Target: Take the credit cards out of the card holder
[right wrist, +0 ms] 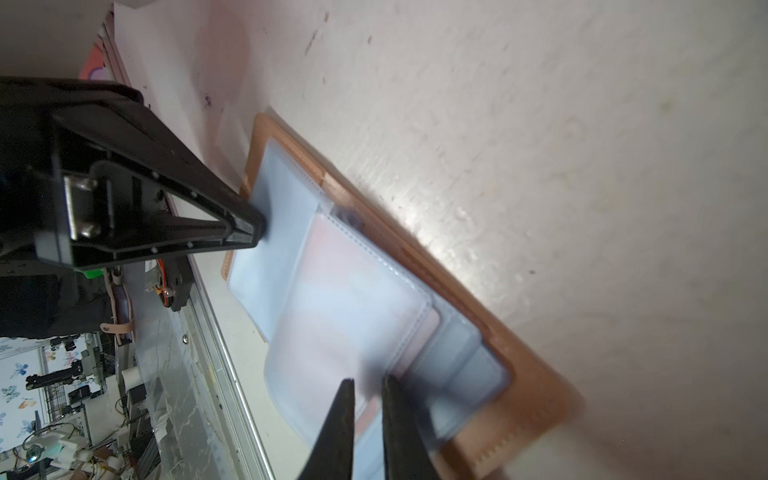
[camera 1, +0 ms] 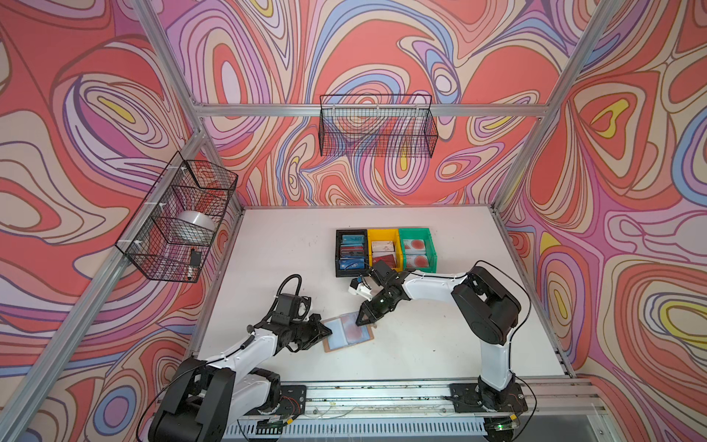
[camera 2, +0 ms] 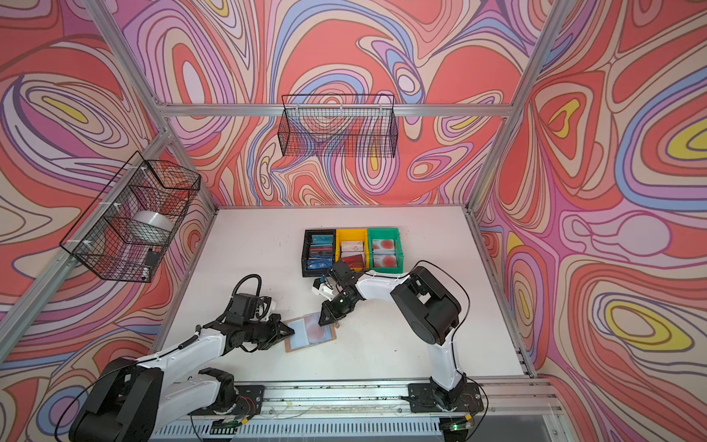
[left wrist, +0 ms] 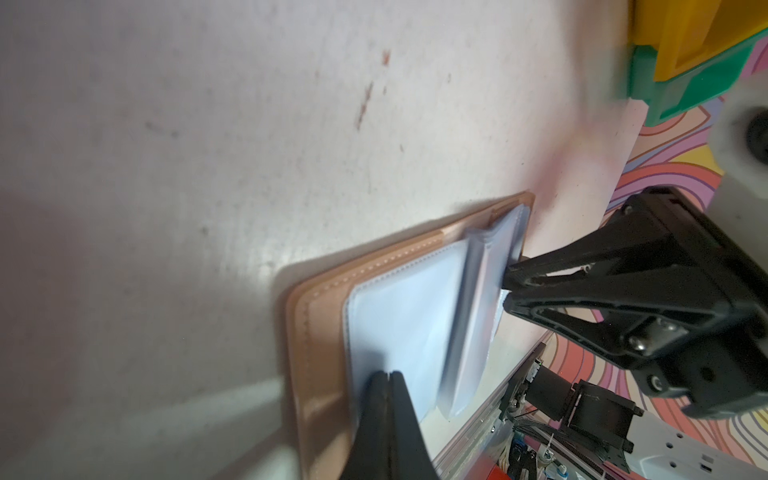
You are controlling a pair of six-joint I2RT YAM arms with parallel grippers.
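holder: the tan leather-like booklet card holder (camera 1: 344,338) lies open and flat on the white table (camera 1: 440,336), near-centre, between the two hands.
left hand: the black left hand (left wrist: 388,376) has its fingers pressed together. The tips are down on the left bluish clear sleeve page, pinning it, and it holds nothing.
right hand: the black right hand (right wrist: 370,380) is at the right page's far edge, fingers a narrow gap apart with the page edge between them. Whether card or only sleeve is in the pinch, cannot tell; it is blurred.
in holder: 1 white plastic card with a red disc (camera 1: 354,330) shows through the right sleeve. The left page looks empty and the pages underneath are hidden.
done: cards already lie in all three bins, so the task is probably well along.
left: at least the red-disc card; the lower pages are unchecked.
bins: 3 small plastic bins sit in a row far-centre: black bin (camera 1: 338,252), yellow bin (camera 1: 382,232), green bin (camera 1: 415,231).
card counts: green has 2 red-disc cards. Black has about 4 overlapping, blue "VIP" and dark red. Yellow has 2 pale cards plus 1 dark red.
other: 2 black wire baskets, one on the left wall (camera 1: 176,218) and one on the far wall (camera 1: 377,126).
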